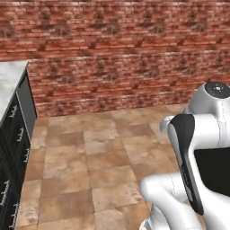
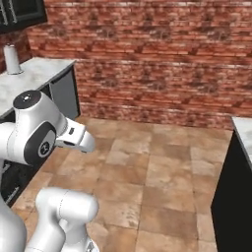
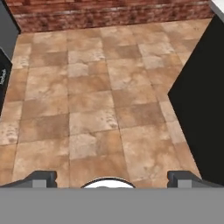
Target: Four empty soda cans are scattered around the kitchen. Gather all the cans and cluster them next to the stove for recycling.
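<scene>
**A:** Terracotta is most of what you have ahead of you: a worn terracotta tile floor [image 3: 96, 100] running up to a red brick wall [image 1: 117, 49]. No soda can and no black glass cooktop is anywhere in your three views, so I cannot tell you where either one sits from here.

**B:** Then why is the arm tucked up like that?

**A:** My reading is that it is folded for travel. The white arm [image 2: 34, 133] is bunched close over the base, with the two-finger gripper [image 3: 111, 178] looking down the open aisle, not reaching at anything. Its jaws are spread wide and released, with bare tile between the two dark tips and nothing held. That fits a base crossing the room to find a can, not a pick in progress.

**B:** What about the room around you?

**A:** You are in a gap between two runs of black panelled cabinets. On the left stands one with a white marble table [image 2: 34, 78] on top, carrying a small pale grey upright object [image 2: 11, 59] near the wall; it is too blurred to name. On the right, a second black cabinet block [image 2: 234, 197] shows a sliver of pale top at the edge. The floor between them is flat and unobstructed.

**B:** So what is next?

**A:** I would judge that you are still searching.
</scene>
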